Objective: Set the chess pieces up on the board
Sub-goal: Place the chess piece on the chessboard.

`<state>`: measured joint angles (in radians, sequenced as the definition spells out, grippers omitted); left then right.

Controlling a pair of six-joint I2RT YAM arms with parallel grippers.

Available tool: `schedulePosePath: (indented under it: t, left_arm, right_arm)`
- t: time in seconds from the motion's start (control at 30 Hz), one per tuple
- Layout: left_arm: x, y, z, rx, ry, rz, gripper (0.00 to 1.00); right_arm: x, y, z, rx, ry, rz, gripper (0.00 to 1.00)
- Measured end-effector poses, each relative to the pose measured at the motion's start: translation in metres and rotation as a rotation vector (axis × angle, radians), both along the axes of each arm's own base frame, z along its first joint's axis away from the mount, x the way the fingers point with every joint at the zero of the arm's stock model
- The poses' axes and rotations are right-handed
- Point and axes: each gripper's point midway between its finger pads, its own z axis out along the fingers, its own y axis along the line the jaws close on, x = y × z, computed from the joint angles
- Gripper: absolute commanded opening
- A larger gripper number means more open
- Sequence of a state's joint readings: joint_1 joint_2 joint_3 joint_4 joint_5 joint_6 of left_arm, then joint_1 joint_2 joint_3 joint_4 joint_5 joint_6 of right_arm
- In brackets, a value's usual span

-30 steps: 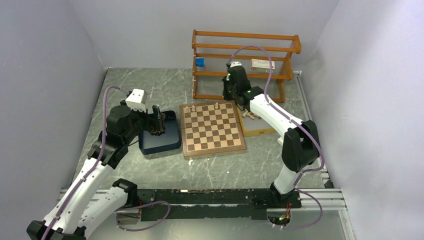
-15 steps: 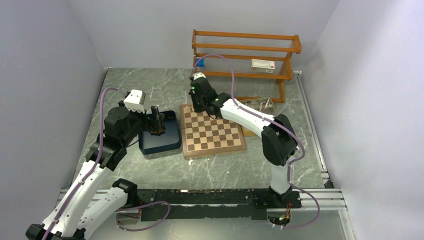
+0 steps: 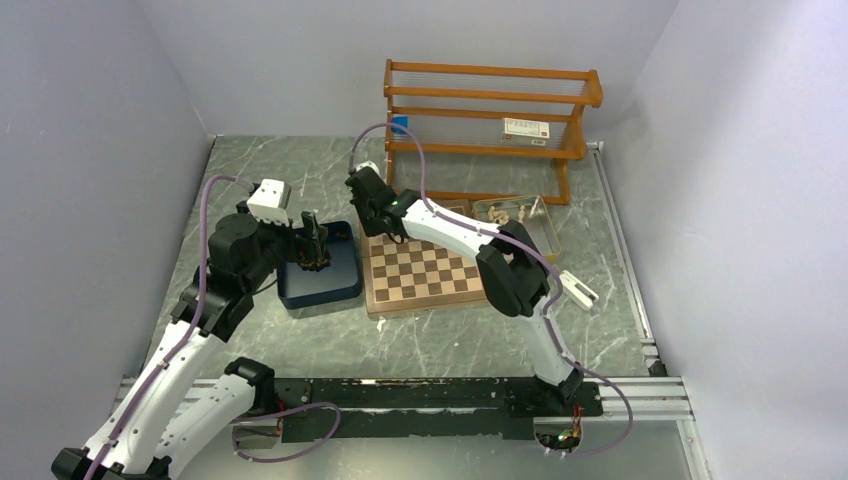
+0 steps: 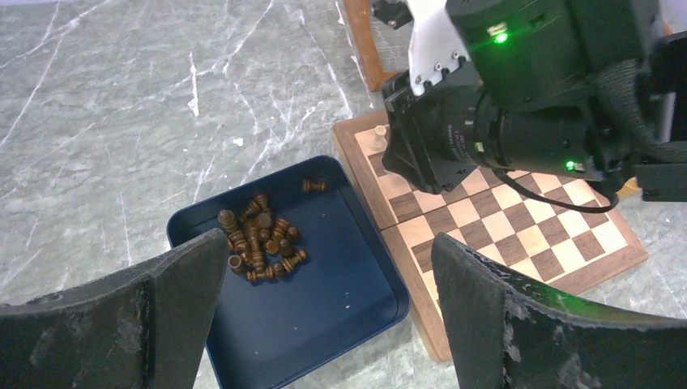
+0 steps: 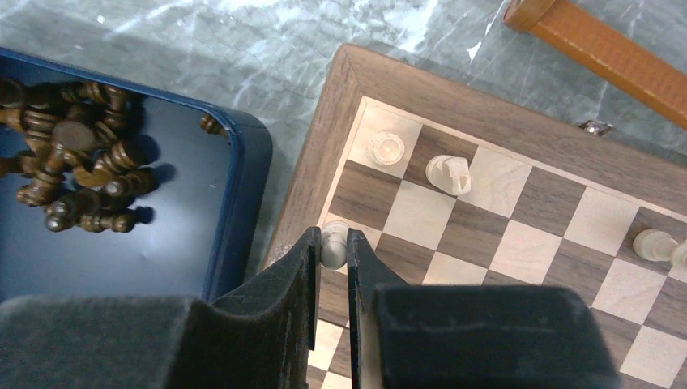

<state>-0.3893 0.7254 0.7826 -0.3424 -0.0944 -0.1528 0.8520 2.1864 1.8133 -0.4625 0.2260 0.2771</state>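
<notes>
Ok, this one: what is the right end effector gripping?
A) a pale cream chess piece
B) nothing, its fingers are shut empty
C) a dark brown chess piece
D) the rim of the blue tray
A: the right wrist view shows the right end effector closed on a pale cream piece, over the board at its edge nearest the blue tray.

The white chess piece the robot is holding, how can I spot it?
Find the board beside the blue tray. At the board's edge nearest that tray, a pale piece is held in the right gripper. The two pale pieces nearby stand free; only this one is pinched.
</notes>
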Motion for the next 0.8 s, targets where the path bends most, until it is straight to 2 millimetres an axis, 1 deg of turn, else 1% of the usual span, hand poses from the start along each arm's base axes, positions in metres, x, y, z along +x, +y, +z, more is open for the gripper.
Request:
schedulePosePath:
  t: [0.17,0.47,0.8]
  left_arm:
    - [0.0,0.0,0.0,0.0,0.0,0.0,1.0]
    - [0.0,0.0,0.0,0.0,0.0,0.0,1.0]
    - [0.0,0.0,0.001,-0.001,-0.004,0.0,1.0]
  right_arm:
    - [-0.002,-0.006,-0.014,-0.045,0.025,-0.008,0.13]
    - [0.003,-0.004,-0.018,-0.056,0.02,-0.018,0.14]
    - [0.007,-0.001,-0.027,-0.069,0.029,-0.031,0.15]
